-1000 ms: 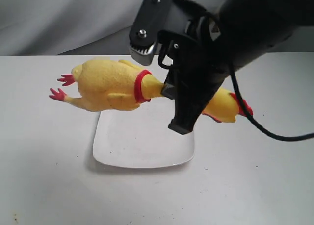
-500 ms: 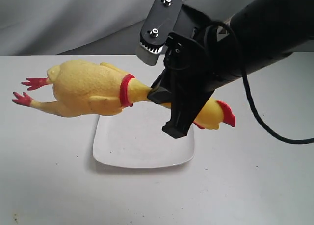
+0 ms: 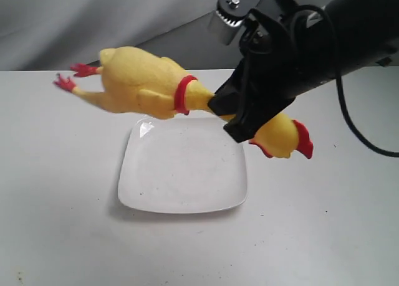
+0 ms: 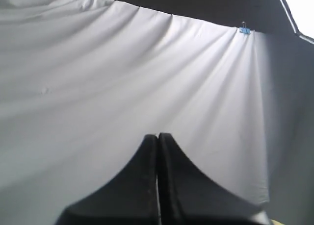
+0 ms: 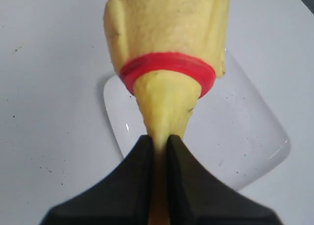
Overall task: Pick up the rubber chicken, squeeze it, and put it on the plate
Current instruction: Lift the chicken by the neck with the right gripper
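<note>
The yellow rubber chicken [image 3: 146, 83] hangs in the air above the white square plate [image 3: 182, 167], its red feet to the left and its head with red comb low at the right. My right gripper [image 3: 215, 105] is shut on its thin neck just past the red collar ring [image 5: 168, 65]. The wrist view shows the neck pinched flat between the black fingers [image 5: 136, 159], the plate [image 5: 245, 137] beneath. My left gripper [image 4: 157, 137] is shut on nothing and points at a white cloth; it does not show in the exterior view.
The plate rests on a white tabletop [image 3: 62, 205] with small dark specks. A grey-white cloth backdrop [image 3: 93, 24] hangs behind the table. A black cable [image 3: 361, 139] trails from my right arm over the table's right side.
My right gripper has turned, carrying the chicken. Its body has tipped up, feet higher, and the head now hangs lower at the right.
</note>
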Robot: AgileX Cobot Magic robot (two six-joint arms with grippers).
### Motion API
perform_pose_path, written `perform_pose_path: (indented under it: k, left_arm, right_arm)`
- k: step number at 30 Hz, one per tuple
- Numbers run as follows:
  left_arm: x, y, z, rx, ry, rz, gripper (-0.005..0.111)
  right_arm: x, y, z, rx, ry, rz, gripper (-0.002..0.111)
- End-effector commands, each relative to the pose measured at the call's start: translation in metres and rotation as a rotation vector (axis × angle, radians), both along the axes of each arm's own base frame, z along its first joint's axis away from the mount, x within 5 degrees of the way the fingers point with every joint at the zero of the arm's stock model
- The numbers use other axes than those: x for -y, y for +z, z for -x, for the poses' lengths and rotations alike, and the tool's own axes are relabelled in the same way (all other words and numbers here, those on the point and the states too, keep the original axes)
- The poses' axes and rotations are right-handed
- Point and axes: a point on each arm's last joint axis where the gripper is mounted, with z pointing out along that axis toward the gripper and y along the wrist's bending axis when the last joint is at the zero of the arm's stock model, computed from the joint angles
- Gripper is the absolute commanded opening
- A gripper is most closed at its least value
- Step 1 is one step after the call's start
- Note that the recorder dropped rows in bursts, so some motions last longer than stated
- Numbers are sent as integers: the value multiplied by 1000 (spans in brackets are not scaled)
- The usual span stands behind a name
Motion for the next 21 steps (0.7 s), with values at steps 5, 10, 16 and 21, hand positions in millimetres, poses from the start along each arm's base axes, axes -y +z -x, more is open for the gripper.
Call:
perform_pose_path:
  k: [5, 10, 16, 21]
  left_arm:
    - [22, -5, 1, -17, -173, -181, 9]
    - [37, -14, -8, -120, -334, -323, 28]
    - [47, -12, -34, -356, -547, -337, 55]
    - [57, 11, -63, -358, -776, -452, 63]
  right_arm:
    - [10, 8, 2, -38, 73, -88, 0]
    - [9, 8, 4, -65, 86, -104, 0]
    - [9, 7, 8, -99, 112, -94, 0]
    - [9, 7, 10, -119, 125, -95, 0]
